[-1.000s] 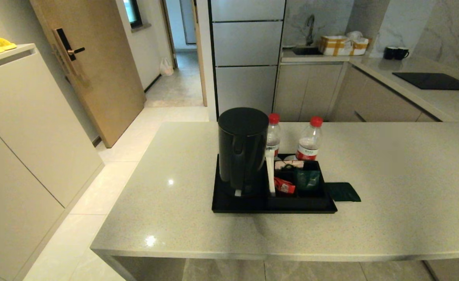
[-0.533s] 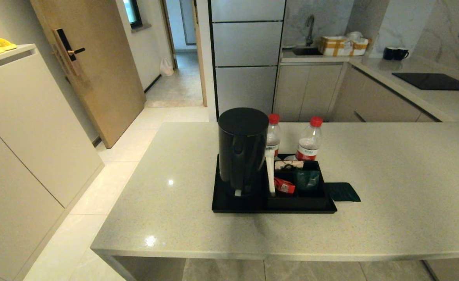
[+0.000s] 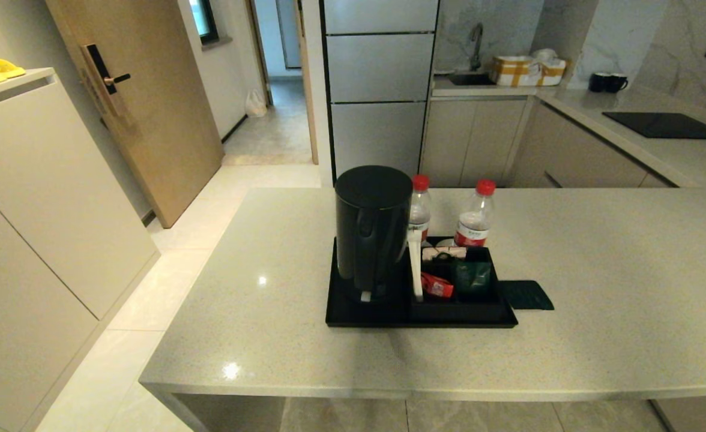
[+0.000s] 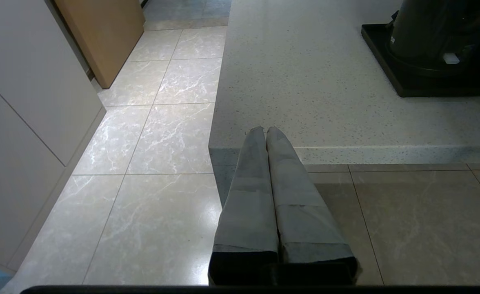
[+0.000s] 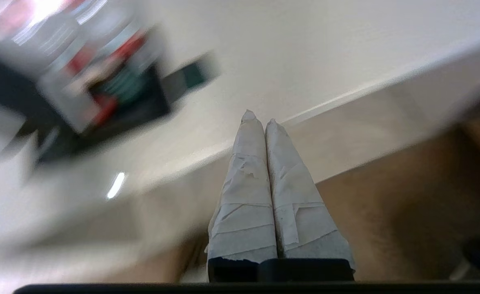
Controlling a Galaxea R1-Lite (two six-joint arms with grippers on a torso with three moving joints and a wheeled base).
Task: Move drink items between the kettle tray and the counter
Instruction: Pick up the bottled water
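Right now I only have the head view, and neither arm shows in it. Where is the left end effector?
Observer: The left end effector is shut and empty. It sits short of the near edge of the counter, over the floor tiles.
Operator: And the right one?
Observer: The right end effector is also shut and empty, and also short of the counter's near edge. The dark green sachet and the kettle tray lie ahead of it.
Operator: What does the left wrist camera see ahead?
Observer: Bare counter straight ahead, with the kettle on the tray's corner off to one side.
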